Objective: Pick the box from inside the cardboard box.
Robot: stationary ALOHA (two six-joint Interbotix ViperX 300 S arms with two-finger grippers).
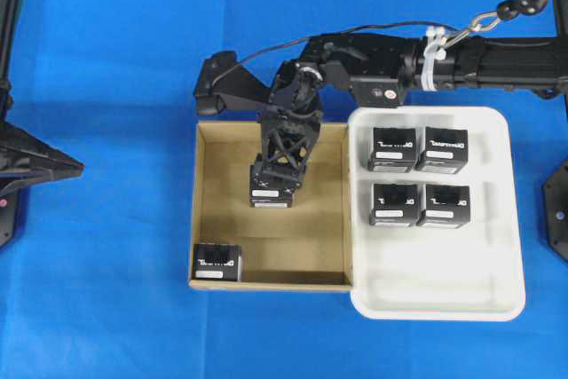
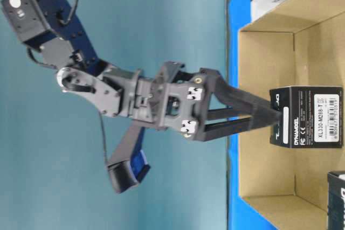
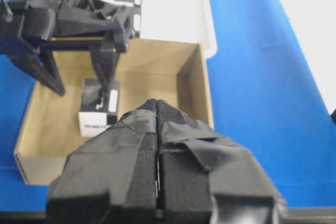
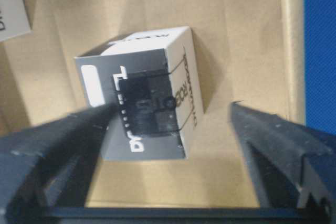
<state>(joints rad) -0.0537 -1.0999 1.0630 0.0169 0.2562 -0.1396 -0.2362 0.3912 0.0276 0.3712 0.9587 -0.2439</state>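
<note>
Right claw spread over box in carton

Basically, my right claw point(image 1: 273, 185) sat fully spread, fingers either side of the box point(image 1: 272, 191) but not clamped on it. That box stood near the middle of the cardboard box point(image 1: 206, 210), on its tan floor. Another black box point(image 1: 217, 263) lay in the carton's near-left corner. Four more sat in the white tray point(image 1: 444, 290) beside it. My left claw point(image 3: 157, 145) was clenched, holding nothing, over the blue desk point(image 1: 106, 130).

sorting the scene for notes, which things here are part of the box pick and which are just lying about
Part of the job:
- box between the open right gripper fingers
- cardboard box
- second black box in its corner

Lying about:
- white tray with four black boxes
- left gripper, shut and idle
</note>
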